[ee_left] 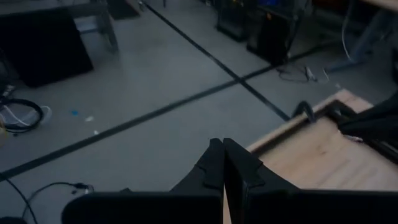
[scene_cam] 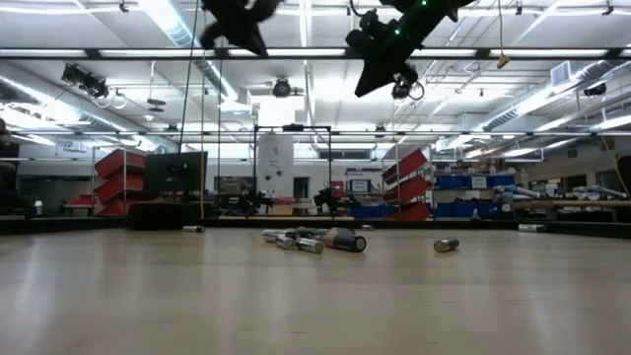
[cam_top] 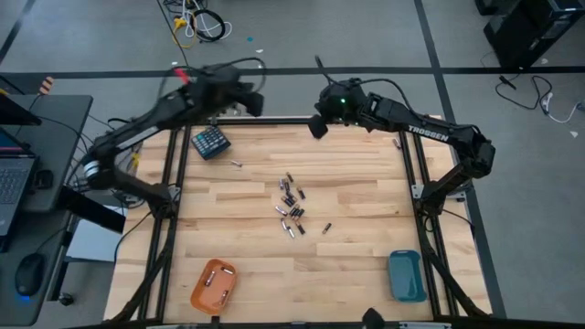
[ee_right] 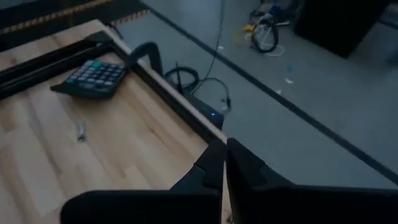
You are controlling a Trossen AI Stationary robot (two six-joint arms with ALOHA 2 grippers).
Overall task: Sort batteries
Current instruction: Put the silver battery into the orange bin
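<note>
Our left gripper [cam_top: 254, 102] hangs high over the far left edge of the counter [cam_top: 356, 192], fingers pressed together on nothing; our right gripper [cam_top: 317, 126] hovers over the far edge near the middle, likewise pinched shut and empty. The wrist views show both pairs of fingers meeting with no gap.

The batteries [cam_top: 292, 208] lie mostly in a loose heap at the middle of the counter, some touching, with one stray [cam_top: 236, 164] nearer the far left, close to the teal keypad block [cam_top: 210, 142], and another [cam_top: 326, 228] just right of the heap. A few cells already sit in the orange tray [cam_top: 213, 284] at the near left; the blue tray [cam_top: 406, 275] at the near right looks empty.

We judge the main risk to be the heap itself: cells are round and crowded, so closing on one may nudge its neighbours and send them rolling, or we may pinch two at once. Descending with fingers shut would simply push cells aside.

Both arms are raised and folded back toward the far side, well clear of the heap.
</note>
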